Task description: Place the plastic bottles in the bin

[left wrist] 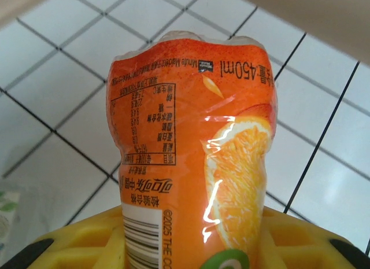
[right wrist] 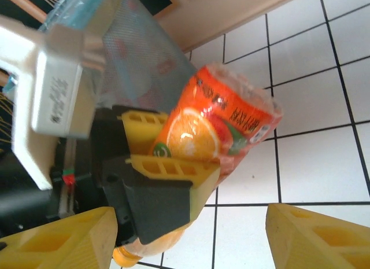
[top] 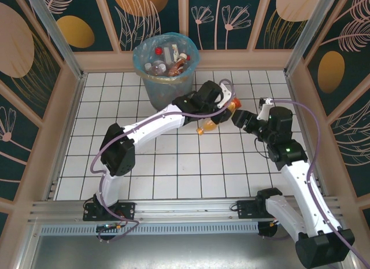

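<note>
An orange-juice plastic bottle (top: 216, 120) with an orange label hangs tilted above the tiles, right of the bin (top: 151, 84). My left gripper (top: 221, 111) is shut on it. In the left wrist view the bottle (left wrist: 191, 136) rises between the yellow fingers (left wrist: 75, 246). My right gripper (top: 239, 118) stands open just right of the bottle, not touching it. Its wrist view shows the left gripper's fingers (right wrist: 170, 168) clamping the bottle (right wrist: 231, 118), the orange cap low down. The grey bin, lined with a blue bag, holds several bottles (top: 167, 59).
The white tiled floor (top: 191, 165) is ringed by a low wooden rim (top: 75, 101) and patterned walls. The bin stands against the back rim, left of centre. The bin's blue bag (right wrist: 139, 66) shows just behind the held bottle in the right wrist view.
</note>
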Tool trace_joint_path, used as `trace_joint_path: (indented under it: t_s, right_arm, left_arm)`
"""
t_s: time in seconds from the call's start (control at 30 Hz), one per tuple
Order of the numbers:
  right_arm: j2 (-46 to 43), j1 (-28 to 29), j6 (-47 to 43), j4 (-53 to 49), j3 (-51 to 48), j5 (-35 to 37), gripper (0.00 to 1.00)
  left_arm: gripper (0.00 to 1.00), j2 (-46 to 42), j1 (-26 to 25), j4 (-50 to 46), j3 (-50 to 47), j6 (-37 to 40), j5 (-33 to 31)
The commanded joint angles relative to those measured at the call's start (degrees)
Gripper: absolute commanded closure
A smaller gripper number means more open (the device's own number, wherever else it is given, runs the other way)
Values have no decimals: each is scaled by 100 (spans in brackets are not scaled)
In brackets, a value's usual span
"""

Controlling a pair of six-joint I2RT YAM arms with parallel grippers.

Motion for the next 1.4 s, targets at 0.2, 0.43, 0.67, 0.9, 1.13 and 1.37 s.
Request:
trace_joint_path:
  t_s: [0.2,0.43,0.67,0.9,1.13,1.37]
  right_arm:
    - [-25,62,224,288,-135,111,32]
    - [-134,174,150,492,123,-78,32]
    - [-166,571,277,1808,143,-445,33]
    - [145,1151,-24,2865,500,-393,34]
    - [842,1442,-305,2938,1265,-296,34]
    - [1694,1878,-392,3240,1981,-167,34]
  left_arm:
    - [60,-428,-14,239,-109,-31,-94]
    - [60,-519,46,-227,567,180,-242]
    - [60,-1205,147,-202,723,289,-253]
    - [61,-1556,525,-279,1038,324,-317]
    - [61,-1755,841,-237,1426,416,-424]
    - [60,-1732,1249,-186,1695,520,-610]
